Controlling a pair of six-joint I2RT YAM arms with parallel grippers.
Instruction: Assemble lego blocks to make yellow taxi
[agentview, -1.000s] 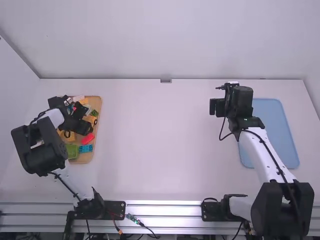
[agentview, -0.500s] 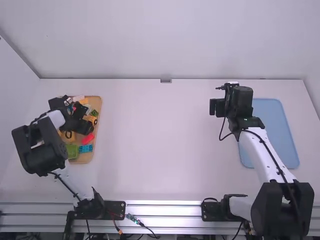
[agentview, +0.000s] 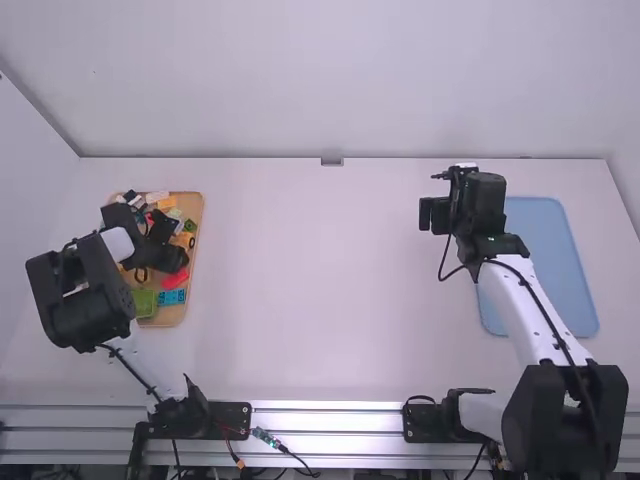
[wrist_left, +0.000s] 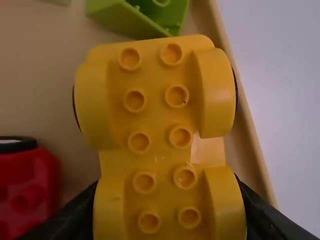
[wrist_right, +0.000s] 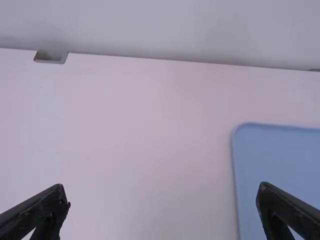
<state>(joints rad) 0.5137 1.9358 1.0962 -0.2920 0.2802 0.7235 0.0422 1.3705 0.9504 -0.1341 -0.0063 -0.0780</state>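
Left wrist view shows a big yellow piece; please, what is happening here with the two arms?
The left arm's end effector is at the yellow wheeled base, over the brown tray of blocks; whether it grips the base, I cannot tell. The right arm's end effector is open and empty, beside the blue tray.

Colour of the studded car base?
Yellow; the studded car base shows best in the left wrist view.

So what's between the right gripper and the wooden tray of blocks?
Just bare white tabletop lies between the right gripper and the wooden tray, as the high view shows.
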